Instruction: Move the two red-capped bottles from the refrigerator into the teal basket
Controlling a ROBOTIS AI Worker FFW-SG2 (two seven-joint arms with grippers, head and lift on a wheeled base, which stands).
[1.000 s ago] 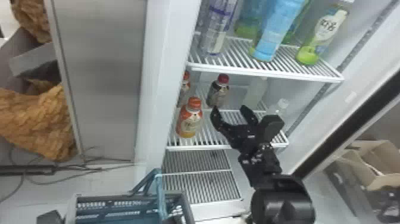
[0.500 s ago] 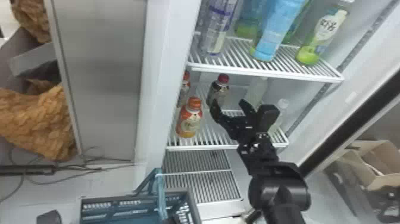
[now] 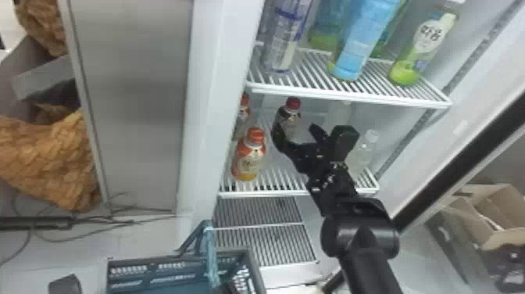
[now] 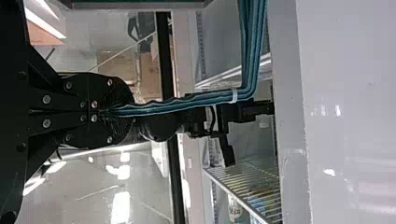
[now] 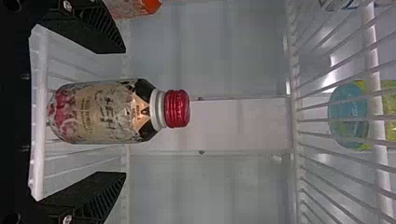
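In the head view my right gripper (image 3: 296, 133) is open in front of a dark-red-capped bottle (image 3: 289, 119) on the lower refrigerator shelf. The right wrist view has this bottle (image 5: 105, 112) upright between the spread fingers of my right gripper (image 5: 123, 112), with gaps on both sides. An orange-red-capped bottle (image 3: 248, 158) stands nearer the shelf's front left; a similar one (image 3: 242, 115) is behind it, partly hidden by the frame. The teal basket (image 3: 156, 271) is low in front. My left gripper (image 3: 228, 288) is beside its handle; in the left wrist view my left gripper (image 4: 105, 112) is shut on the handle (image 4: 173, 108).
Tall bottles (image 3: 357, 43) stand on the upper shelf (image 3: 351, 95), just above the right gripper. A clear bottle (image 3: 365, 150) is to its right on the lower shelf (image 3: 269, 192). The refrigerator's left frame (image 3: 213, 117) borders the opening; cardboard boxes (image 3: 504, 211) lie at the right.
My right gripper has moved deeper over the lower shelf, toward the dark-red-capped bottle. The basket has shifted slightly to the right.
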